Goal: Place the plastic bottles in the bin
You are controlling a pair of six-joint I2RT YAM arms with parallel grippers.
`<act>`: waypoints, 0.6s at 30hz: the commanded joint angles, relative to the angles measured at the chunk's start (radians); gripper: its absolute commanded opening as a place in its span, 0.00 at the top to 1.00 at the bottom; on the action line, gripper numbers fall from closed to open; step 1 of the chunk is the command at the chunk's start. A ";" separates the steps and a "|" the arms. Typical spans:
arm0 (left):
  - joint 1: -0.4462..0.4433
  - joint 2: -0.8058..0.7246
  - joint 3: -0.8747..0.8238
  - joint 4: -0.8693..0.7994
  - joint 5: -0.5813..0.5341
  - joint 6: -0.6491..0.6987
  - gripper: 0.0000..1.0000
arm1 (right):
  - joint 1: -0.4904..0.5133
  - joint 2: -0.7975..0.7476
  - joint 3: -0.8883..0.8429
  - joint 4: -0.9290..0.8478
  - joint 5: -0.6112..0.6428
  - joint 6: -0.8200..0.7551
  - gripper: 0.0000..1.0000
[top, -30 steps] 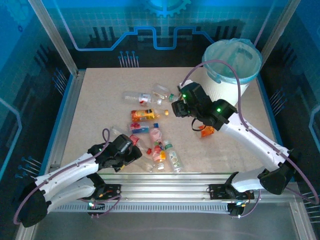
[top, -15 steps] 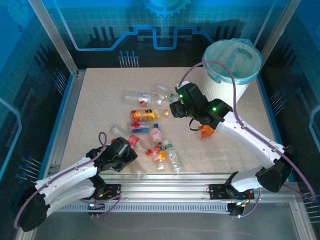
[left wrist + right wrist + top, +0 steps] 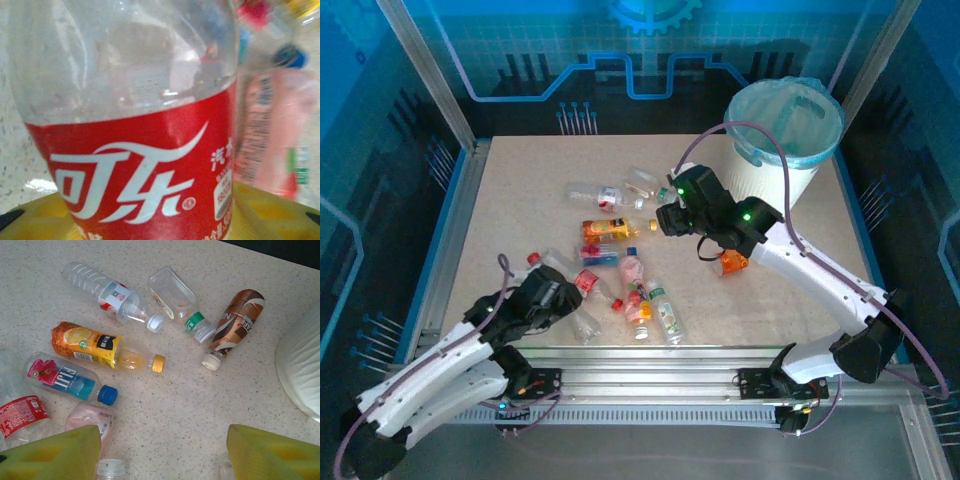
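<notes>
Seemingly, left gripper (image 3: 572, 303) clasps the red-labelled bottle (image 3: 135, 165); right gripper (image 3: 162, 455) hovers half-open, empty.

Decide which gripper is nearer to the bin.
Right. The right gripper hovers over the table close to the bin; the left gripper is near the front edge, at a red-labelled bottle.

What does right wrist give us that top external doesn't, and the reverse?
Right wrist: readable label detail. It also has a brown-labelled plastic bottle with a white cap lying near the white round bin. The right gripper is open, yellow fingers wide apart, nothing between them.

Top external: the blue bag liner over the bin's rim, and the left gripper by a red-labelled clear bottle.

Both: the orange-labelled bottle with a yellow cap, the green-capped clear bottle, and part of the bin.
</notes>
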 commanded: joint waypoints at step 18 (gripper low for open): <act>-0.038 0.127 0.528 0.139 -0.028 0.917 0.54 | -0.050 -0.456 -0.328 0.578 -0.629 -0.209 0.16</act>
